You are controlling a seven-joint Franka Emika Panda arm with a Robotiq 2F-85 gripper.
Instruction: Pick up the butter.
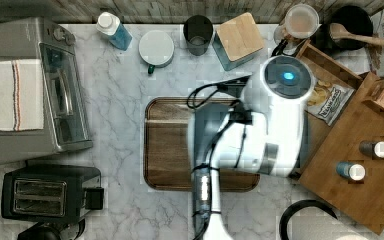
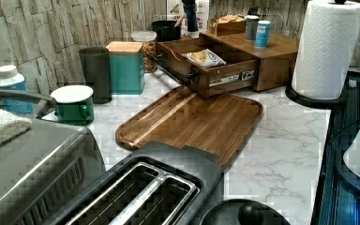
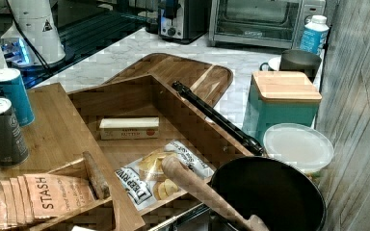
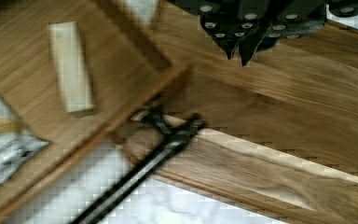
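Note:
The butter (image 3: pixel 129 128), a slim pale stick, lies flat on the floor of an open wooden drawer (image 3: pixel 125 98); the wrist view has the butter (image 4: pixel 71 67) beyond the drawer's front wall. A silvery chip bag (image 3: pixel 164 173) lies beside it in the same drawer. My gripper (image 4: pixel 239 50) hangs over the dark wooden board (image 4: pixel 284 93), outside the drawer and apart from the butter. Its fingertips sit close together, shut with nothing between them. In the top view the white arm (image 1: pixel 260 125) covers the drawer's near end.
The drawer's black handle (image 4: pixel 168 135) runs along its front edge next to the board (image 1: pixel 165 145). A teal canister (image 3: pixel 279 103), a black pot with a wooden spoon (image 3: pixel 270 197), two shakers (image 3: pixel 2 130) and tea bags (image 3: pixel 48 192) surround the drawer. A toaster (image 1: pixel 50 192) and toaster oven (image 1: pixel 35 90) stand at the top view's left.

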